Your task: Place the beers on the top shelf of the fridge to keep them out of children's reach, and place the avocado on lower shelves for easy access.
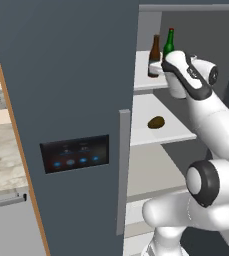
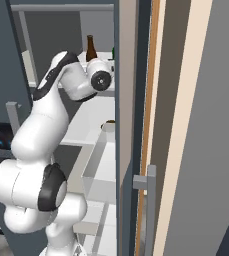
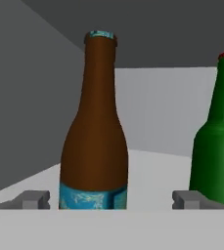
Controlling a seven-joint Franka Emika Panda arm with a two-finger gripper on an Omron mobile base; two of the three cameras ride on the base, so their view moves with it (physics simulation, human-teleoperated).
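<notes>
Pincer (image 3: 111, 200) spread wide, nothing gripped.
Brown beer bottle (image 3: 95, 132) and green bottle (image 3: 217, 132) stand upright on top shelf (image 1: 142, 82); avocado (image 1: 156, 122) is laid lower.

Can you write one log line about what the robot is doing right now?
gripper: open, brown bottle between its tips | green bottle: beside it on top shelf | avocado: shelf below

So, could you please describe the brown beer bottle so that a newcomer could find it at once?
Look inside the open fridge, on its top shelf. Two bottles stand upright there, before the open gripper. The brown beer bottle has a blue-teal label; the green bottle beside it is plain.
</notes>
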